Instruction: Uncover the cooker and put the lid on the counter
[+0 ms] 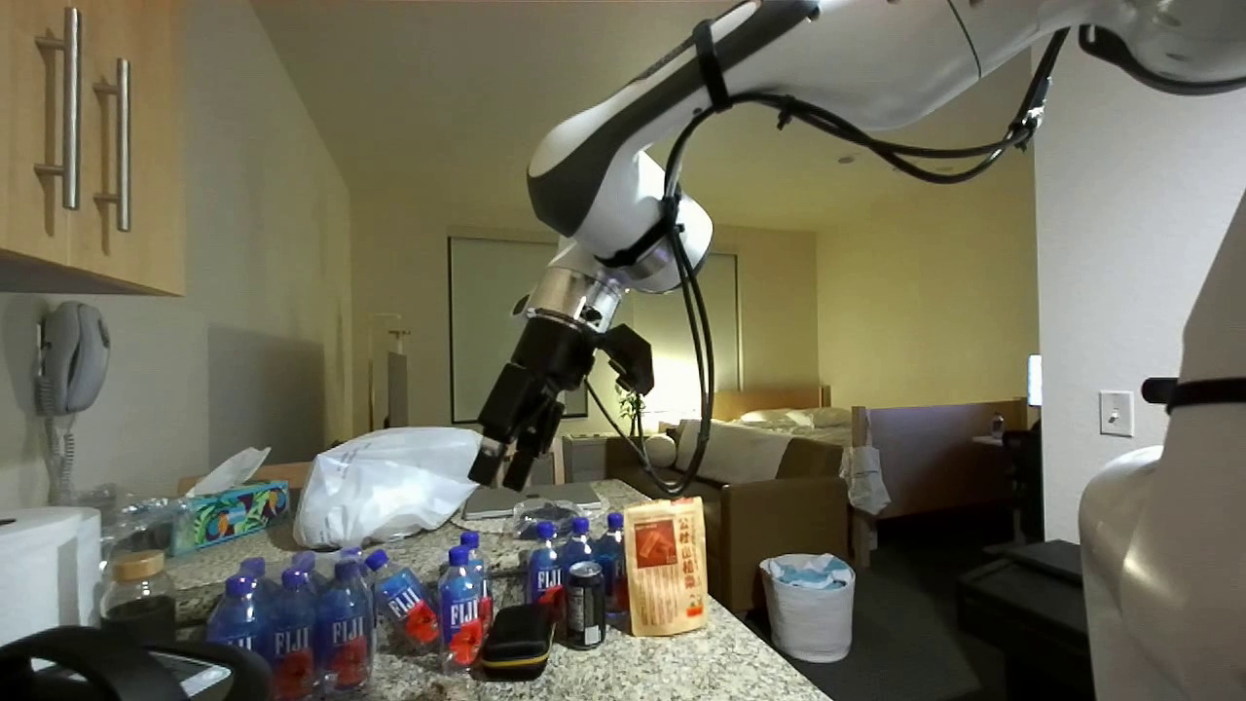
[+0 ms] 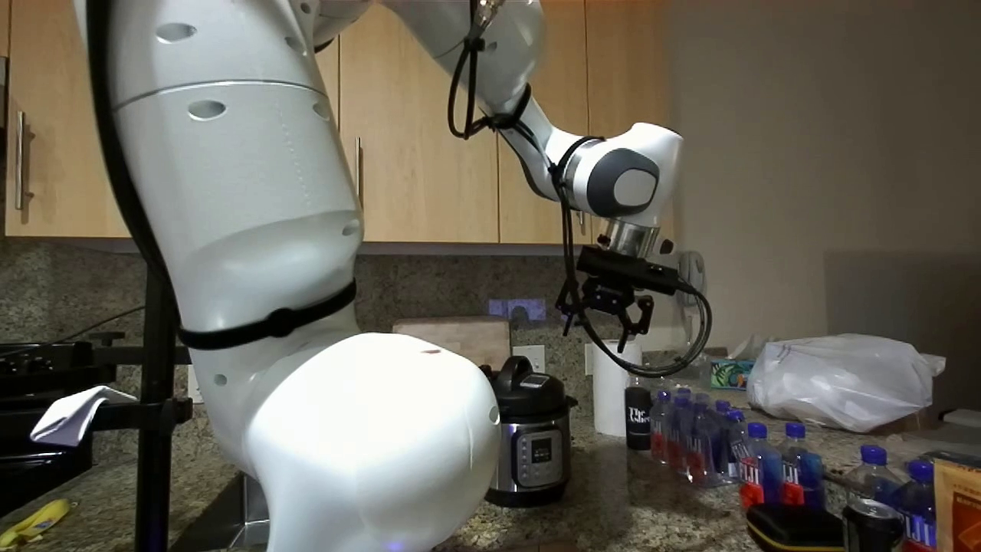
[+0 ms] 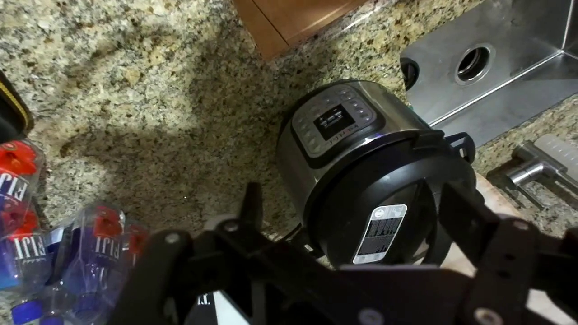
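The cooker, a silver and black pot, stands on the speckled counter [image 2: 605, 506] in an exterior view [image 2: 540, 460] and in the wrist view [image 3: 298, 158]. Its black domed lid [image 2: 529, 397] with a looped handle sits on it. The lid [image 3: 345, 212] also shows in the wrist view; part of it [image 1: 107, 654] shows in an exterior view's bottom left corner. My gripper [image 2: 596, 337] is open and empty, raised above the counter and apart from the lid. In the wrist view the lid appears between its spread fingers [image 3: 352, 194], farther off. The gripper also shows in an exterior view [image 1: 498, 477].
Several blue-capped bottles [image 2: 701, 445] stand beyond the cooker. A black case [image 1: 519, 638], a can [image 1: 586, 604] and a brown pouch [image 1: 667, 565] stand near them. A paper roll [image 2: 609, 391] and a cutting board [image 2: 460, 337] are near the cooker. A sink [image 3: 451, 104] adjoins it.
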Action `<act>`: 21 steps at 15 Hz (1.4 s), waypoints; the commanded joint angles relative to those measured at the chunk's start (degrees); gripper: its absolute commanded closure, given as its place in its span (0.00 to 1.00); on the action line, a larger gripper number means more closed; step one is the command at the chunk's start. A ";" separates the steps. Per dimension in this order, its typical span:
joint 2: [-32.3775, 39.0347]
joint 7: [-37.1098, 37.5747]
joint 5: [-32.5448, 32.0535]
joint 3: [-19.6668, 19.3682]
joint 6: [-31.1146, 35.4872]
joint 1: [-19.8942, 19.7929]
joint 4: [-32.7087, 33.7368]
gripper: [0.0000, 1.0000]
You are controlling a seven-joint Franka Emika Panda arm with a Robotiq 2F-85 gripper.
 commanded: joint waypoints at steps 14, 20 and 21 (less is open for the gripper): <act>26.36 3.40 11.26 14.28 -0.73 3.92 24.56 0.00; 33.53 1.65 11.67 16.88 -2.32 2.89 29.01 0.00; 34.02 1.70 11.80 17.27 -3.21 2.75 29.87 0.00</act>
